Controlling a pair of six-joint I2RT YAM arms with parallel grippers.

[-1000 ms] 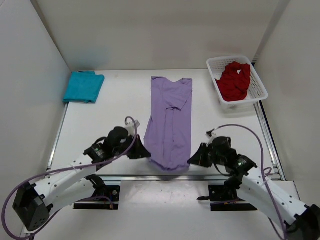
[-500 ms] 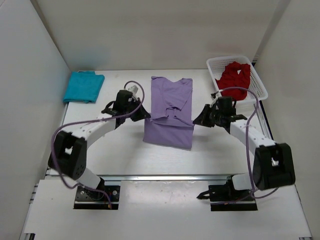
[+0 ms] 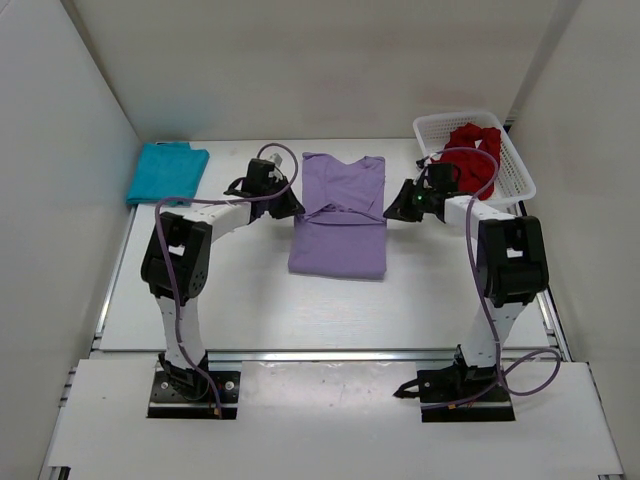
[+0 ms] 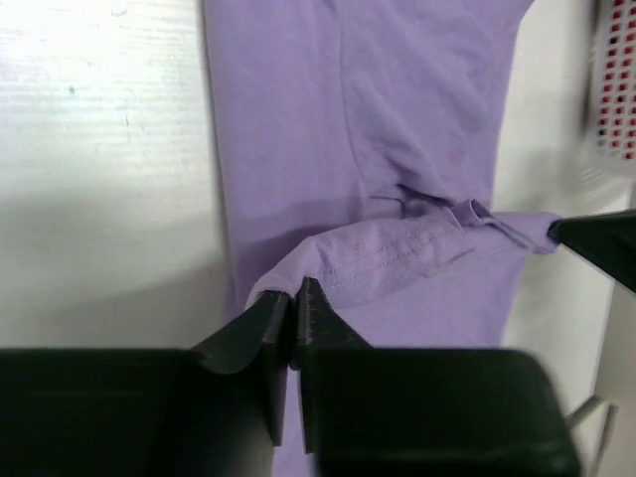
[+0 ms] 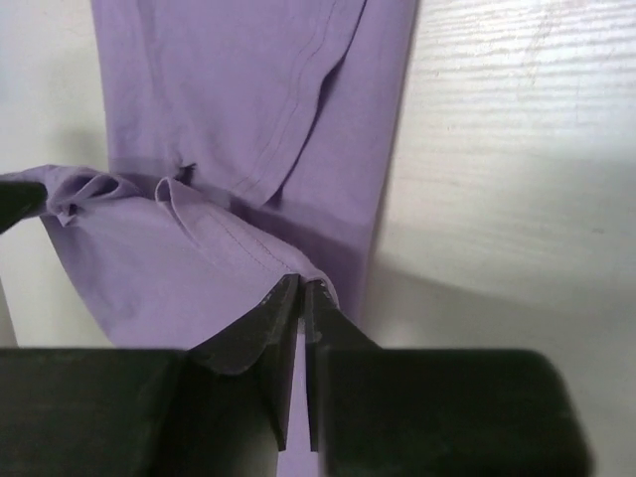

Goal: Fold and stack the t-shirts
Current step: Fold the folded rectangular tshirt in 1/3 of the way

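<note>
The lavender t-shirt [image 3: 338, 215] lies in the middle of the table, its lower third doubled up over the shirt's middle. My left gripper [image 3: 290, 207] is shut on the left corner of the raised hem [image 4: 298, 273]. At the opposite side, my right gripper [image 3: 392, 212] is shut on the right corner of the hem [image 5: 316, 280]. The hem sags between them, a little above the shirt's chest. A folded teal t-shirt [image 3: 167, 172] rests at the far left. The deep red t-shirt [image 3: 470, 160] lies crumpled in the basket.
A white mesh basket [image 3: 520, 185] stands at the far right corner, close behind my right arm. White walls close in the table on the left, back and right. A metal rail runs along the table's near edge [image 3: 330, 352].
Both grippers have carried the shirt's bottom hem from the near edge up to the shirt's middle, folding up its lower third. The arms now stretch far across the table.
</note>
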